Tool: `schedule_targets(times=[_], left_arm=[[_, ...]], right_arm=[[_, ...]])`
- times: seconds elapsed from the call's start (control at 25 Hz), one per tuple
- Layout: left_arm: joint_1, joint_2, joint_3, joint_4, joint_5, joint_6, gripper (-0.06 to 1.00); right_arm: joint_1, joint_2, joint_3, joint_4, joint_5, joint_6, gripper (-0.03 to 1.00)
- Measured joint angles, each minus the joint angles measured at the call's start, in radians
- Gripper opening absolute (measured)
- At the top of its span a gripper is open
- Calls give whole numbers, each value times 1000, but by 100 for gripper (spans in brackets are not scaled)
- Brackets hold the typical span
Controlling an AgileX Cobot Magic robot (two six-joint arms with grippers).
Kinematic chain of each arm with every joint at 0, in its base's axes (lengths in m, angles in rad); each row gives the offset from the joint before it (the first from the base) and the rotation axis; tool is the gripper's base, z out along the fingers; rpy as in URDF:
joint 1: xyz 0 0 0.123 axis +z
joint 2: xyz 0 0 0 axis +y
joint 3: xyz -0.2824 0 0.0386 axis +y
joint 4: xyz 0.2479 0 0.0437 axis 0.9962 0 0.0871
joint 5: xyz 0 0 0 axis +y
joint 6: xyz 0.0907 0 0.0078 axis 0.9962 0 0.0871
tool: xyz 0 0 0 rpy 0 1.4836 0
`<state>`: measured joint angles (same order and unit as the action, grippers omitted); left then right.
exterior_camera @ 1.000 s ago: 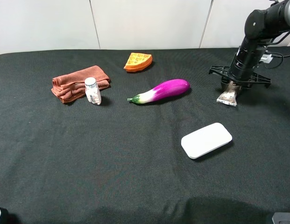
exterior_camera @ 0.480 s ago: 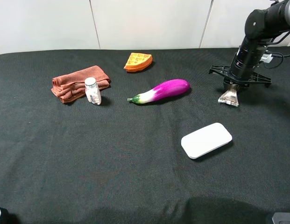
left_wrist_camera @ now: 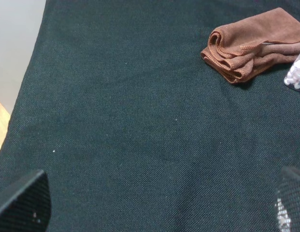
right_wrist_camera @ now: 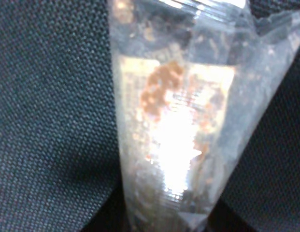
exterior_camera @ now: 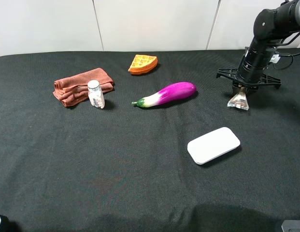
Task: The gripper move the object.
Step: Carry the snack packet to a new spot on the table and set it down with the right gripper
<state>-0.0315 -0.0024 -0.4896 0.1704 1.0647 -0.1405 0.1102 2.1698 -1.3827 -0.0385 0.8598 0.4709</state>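
The object (exterior_camera: 238, 99), a small clear shiny packet with tan-brown contents, hangs upright at the far right of the black table (exterior_camera: 116, 169). My right gripper (exterior_camera: 241, 90) points straight down and is shut on the packet's top end. In the right wrist view the object (right_wrist_camera: 174, 121) fills the picture, with black cloth behind it. My left gripper (left_wrist_camera: 157, 208) is open, its two fingertips (left_wrist_camera: 21, 203) far apart over bare cloth, holding nothing.
A purple eggplant (exterior_camera: 166, 94) lies left of the packet. A white rounded case (exterior_camera: 213, 145) lies nearer the front. An orange waffle wedge (exterior_camera: 143, 64) sits at the back. A folded brown cloth (exterior_camera: 82, 86) (left_wrist_camera: 251, 46) and a small white bottle (exterior_camera: 95, 94) stand at the left.
The right gripper has closed on the packet's top. The packet has come up from a slant to hang nearly upright, its lower end slightly further right than before.
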Motion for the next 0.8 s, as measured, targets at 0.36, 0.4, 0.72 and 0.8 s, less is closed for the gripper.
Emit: schedule_targets(times=[0.36,0.4,0.72,0.8], left_arm=[[0,0,0,0,0,0,95],[0,0,0,0,0,0,95],[0,0,0,0,0,0,95],[0,0,0,0,0,0,95]], right_arm=[[0,-69,-11,6,41,-82,14],[0,-79,-14,7,52,-101,14],[0,-133,-44,14,176,-269,14],[0,-153,-45,19,197,-308,14]])
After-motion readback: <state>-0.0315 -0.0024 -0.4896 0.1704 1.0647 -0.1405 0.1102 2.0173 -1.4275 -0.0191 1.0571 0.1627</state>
